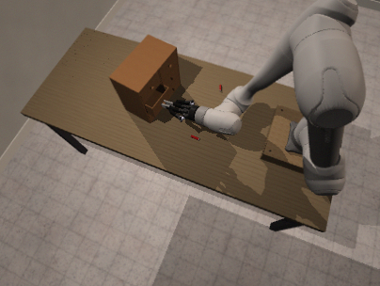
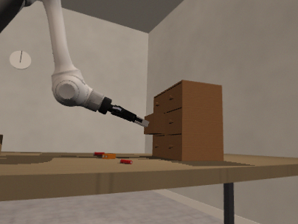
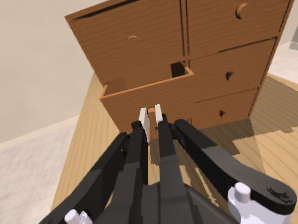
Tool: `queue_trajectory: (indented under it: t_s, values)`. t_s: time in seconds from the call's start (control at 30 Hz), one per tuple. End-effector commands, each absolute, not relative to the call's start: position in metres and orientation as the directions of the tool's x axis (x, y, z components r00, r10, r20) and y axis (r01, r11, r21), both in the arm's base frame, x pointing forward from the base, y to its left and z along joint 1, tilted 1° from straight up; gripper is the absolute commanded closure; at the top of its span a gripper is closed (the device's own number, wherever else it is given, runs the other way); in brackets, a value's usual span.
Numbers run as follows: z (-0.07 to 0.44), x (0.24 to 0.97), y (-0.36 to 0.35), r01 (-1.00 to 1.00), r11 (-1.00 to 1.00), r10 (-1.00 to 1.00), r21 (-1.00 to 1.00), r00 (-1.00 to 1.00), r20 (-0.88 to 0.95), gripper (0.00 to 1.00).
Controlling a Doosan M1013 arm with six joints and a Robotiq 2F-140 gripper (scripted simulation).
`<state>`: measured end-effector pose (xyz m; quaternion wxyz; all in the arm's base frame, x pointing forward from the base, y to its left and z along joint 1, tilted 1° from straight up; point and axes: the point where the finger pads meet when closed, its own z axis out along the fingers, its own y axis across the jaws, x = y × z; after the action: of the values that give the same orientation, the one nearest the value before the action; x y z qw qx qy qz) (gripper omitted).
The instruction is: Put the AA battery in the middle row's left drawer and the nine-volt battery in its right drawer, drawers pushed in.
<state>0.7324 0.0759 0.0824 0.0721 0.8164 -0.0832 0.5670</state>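
Brown wooden chest (image 1: pixel 141 66) stands on the slatted worktop (image 1: pixel 94 132), its middle-left drawer (image 3: pixel 150 97) pulled partly out. The black hand (image 3: pixel 151 116) pinches that drawer's knob. Two small red batteries (image 1: pixel 195 137) lie well apart in front of the chest.

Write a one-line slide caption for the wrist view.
Gripper fingers closed on the knob of the half-open middle-left drawer of the small chest.
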Motion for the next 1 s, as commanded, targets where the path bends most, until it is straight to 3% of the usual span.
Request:
queue_trajectory:
  t_s: [0.0,0.97]
  values:
    - [0.083,0.728,0.077,-0.218,-0.976,-0.054,0.023,0.343,0.938,0.92]
    - [0.083,0.714,0.08,-0.218,-0.976,-0.054,0.023,0.343,0.938,0.92]
